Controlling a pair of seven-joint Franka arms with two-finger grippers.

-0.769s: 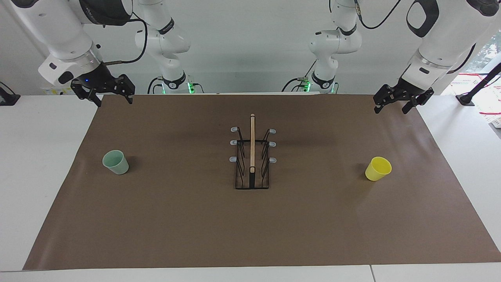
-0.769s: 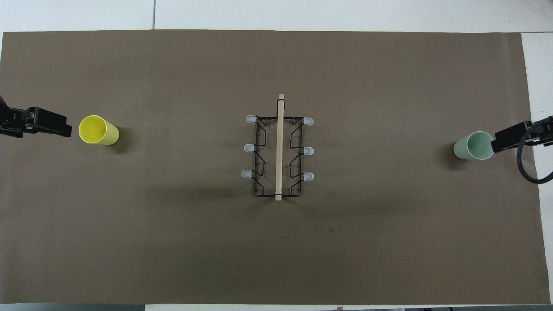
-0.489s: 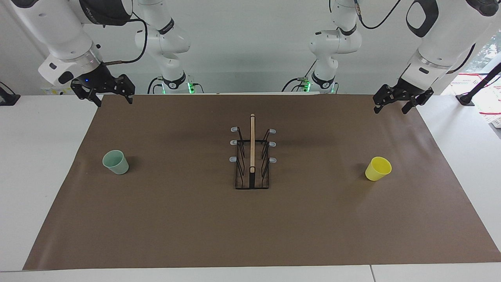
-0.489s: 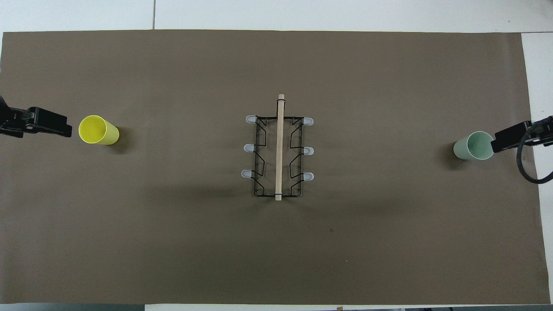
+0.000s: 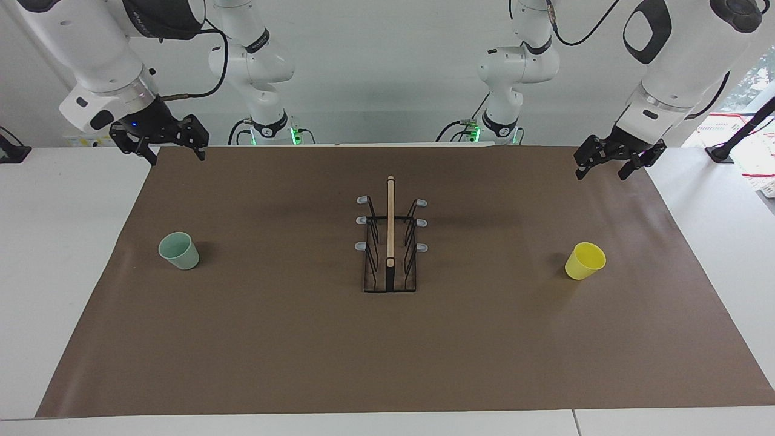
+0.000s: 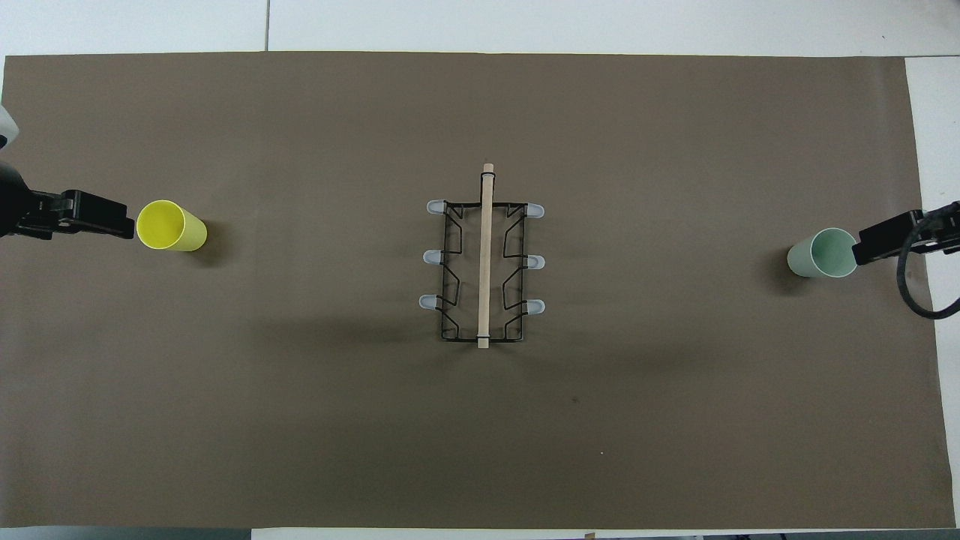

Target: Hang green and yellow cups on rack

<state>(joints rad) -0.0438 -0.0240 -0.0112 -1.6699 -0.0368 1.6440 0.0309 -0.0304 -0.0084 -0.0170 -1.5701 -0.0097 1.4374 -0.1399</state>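
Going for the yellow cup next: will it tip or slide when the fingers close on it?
The yellow cup stands upright, mouth up, on its narrower base, so a sideways nudge would probably tip it. It looks like thin plastic, likely light, and may skid on the brown mat. Tipped, it would probably roll in a curve.

two high, opposed views; shared rack [image 5: 390, 242].

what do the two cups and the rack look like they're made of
Green cup and yellow cup: probably plastic, with thin walls and a smooth, evenly coloured matte surface.
Rack: thin black wire, likely coated metal, with a pale bar that looks like bare wood and grey prong tips, perhaps rubber or plastic.
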